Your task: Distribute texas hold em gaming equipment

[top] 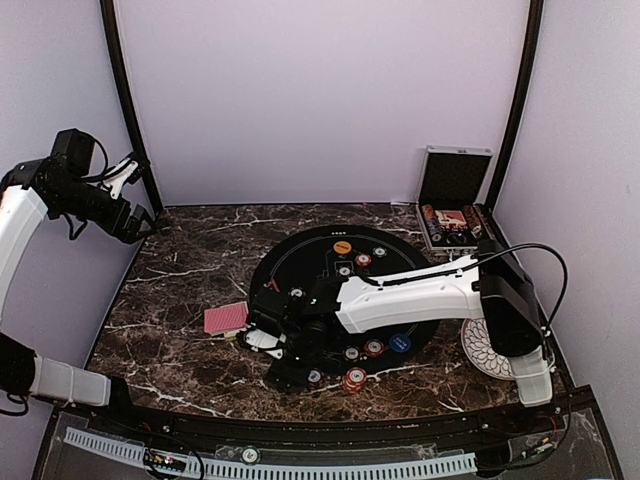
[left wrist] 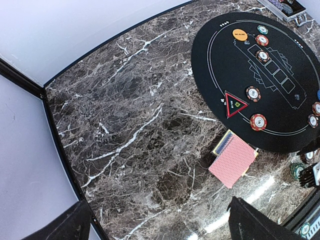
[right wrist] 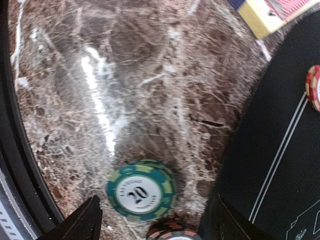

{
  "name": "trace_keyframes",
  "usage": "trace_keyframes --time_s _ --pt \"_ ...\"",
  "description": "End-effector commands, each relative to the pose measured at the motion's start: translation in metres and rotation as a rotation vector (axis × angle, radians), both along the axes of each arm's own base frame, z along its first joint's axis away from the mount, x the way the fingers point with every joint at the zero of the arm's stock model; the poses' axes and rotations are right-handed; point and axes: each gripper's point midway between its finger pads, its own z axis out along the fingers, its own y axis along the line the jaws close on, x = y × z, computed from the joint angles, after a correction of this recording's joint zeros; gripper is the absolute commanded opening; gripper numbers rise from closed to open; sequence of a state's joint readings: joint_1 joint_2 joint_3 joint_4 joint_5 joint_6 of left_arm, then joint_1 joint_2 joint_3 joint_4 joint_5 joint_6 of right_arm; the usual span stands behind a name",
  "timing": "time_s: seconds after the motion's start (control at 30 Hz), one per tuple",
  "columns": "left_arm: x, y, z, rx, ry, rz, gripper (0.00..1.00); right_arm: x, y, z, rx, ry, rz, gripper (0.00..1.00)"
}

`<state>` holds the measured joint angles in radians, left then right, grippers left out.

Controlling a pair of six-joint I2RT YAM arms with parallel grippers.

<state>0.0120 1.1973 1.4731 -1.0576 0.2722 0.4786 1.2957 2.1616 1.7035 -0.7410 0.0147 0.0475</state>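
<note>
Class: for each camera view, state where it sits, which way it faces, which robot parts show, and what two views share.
Top external: above and behind the robot, facing down and forward over the black mat; left arm raised, right arm stretched across the mat.
Left wrist: high, looking down on the marble table; left claw open at the bottom.
Right wrist: close above the table, facing a green chip; right claw open at the bottom.
Shared: red-backed cards in top and left wrist views.

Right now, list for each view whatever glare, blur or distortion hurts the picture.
Right wrist: soft throughout, with a white glare streak on the marble table, though the green chip reads 20. Left wrist: sharp, with the table's edge bowed by the lens. Top external: evenly lit, slightly soft.
</note>
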Motion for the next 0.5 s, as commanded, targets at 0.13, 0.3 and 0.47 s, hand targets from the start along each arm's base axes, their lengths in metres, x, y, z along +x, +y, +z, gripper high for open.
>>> trace_keyframes --time_s 0.13,0.3,0.47 --pt "-0.0097 -0.0031 0.0001 -0.002 0.009 -0.018 0.99 -0.0103 0.0137 0.0102 0.043 -0.009 0.045 0.76" --pt "-0.0094 -0.003 0.0009 -0.002 0.008 -0.017 0.99 -0.0084 0.0184 0.008 0.04 -0.013 0.047 0.73" --pt "-0.0086 -0.0023 0.0017 0.002 0.005 -0.016 0.99 -0.0089 0.019 0.0043 0.035 -0.009 0.051 0.7"
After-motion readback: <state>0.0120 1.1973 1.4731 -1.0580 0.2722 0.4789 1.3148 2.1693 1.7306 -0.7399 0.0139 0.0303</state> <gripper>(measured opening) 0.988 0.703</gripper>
